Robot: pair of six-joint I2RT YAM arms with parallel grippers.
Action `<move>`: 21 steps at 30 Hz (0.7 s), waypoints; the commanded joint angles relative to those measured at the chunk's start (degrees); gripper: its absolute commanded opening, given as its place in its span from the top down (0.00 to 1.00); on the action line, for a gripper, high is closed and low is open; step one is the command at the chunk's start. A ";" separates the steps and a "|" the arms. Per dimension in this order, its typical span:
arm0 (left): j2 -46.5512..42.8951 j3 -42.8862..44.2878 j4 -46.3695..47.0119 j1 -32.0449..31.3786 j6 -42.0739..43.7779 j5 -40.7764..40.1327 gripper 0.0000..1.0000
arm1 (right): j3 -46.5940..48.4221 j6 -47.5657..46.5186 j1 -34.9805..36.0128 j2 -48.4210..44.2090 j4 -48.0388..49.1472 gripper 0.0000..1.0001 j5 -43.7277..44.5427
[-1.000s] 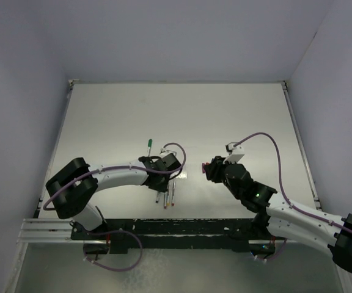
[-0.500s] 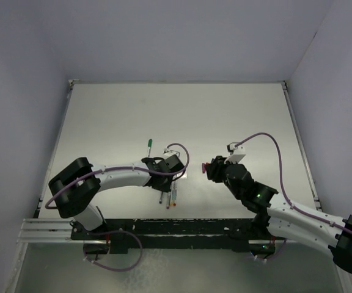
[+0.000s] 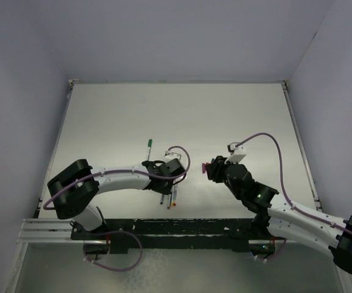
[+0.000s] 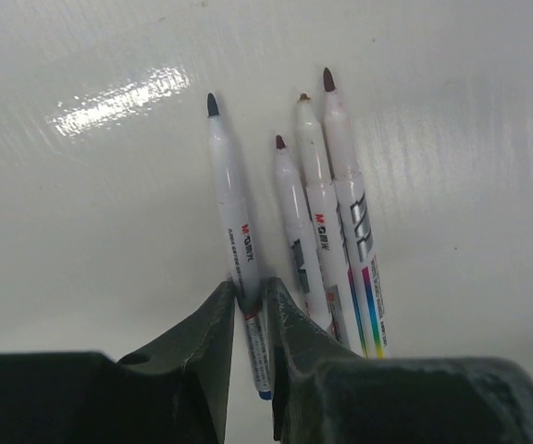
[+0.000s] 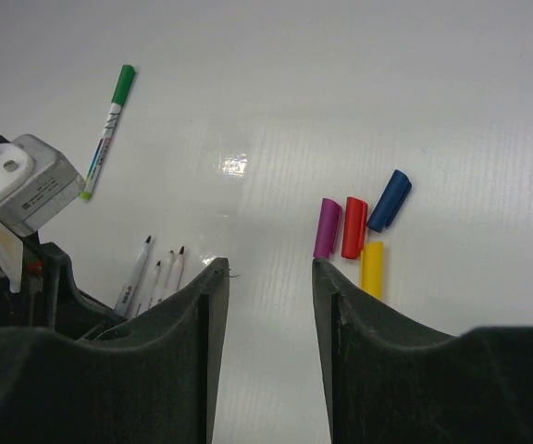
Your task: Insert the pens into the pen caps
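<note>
Green-capped pen: a thin white stick pen with its green cap on (image 5: 109,125) lies alone on the white table (image 3: 237,116), furthest left and beyond the left arm; it looks finished.
Left gripper: the dark two-finger left gripper (image 4: 251,301) has its jaws closing on the barrel of one pen, gripping towards the rear end.
Held pen: a thin white pen with a dark tip and a blue end plug (image 4: 229,208); its long axis runs straight ahead out of the jaws, bare tip pointing away from the wrist. It is resting on the table.
Loose pens: three uncapped white pens with reddish and brown tips (image 4: 327,231) lie just right of the held one, packed side by side and nearly parallel to it.
Right gripper: the dark right gripper (image 5: 268,277) has its jaws apart, with only bare table between them.
Caps: four stubby plastic caps lie ahead of the right finger: magenta (image 5: 327,228) and red (image 5: 353,227) side by side, yellow (image 5: 372,266) nearest the gripper, blue (image 5: 390,199) tilted at the far right. Their open ends are not discernible.
Deciding relation: the caps sit right of the held pen, close to the right arm; the blue cap probably matches, and the open jaws must shift right to reach it.
</note>
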 commanded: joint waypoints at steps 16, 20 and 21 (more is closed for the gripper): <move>7.79 -3.75 -9.32 -2.61 -3.23 7.65 0.79 | -0.33 0.81 0.13 -0.85 1.28 0.56 1.61; 9.37 -3.62 -7.86 -2.66 -3.44 7.35 0.87 | -0.43 0.83 0.13 -1.50 0.50 0.56 1.69; 9.91 -3.65 -7.58 -2.61 -3.45 7.35 0.91 | -0.39 0.83 0.13 -1.77 0.20 0.56 1.82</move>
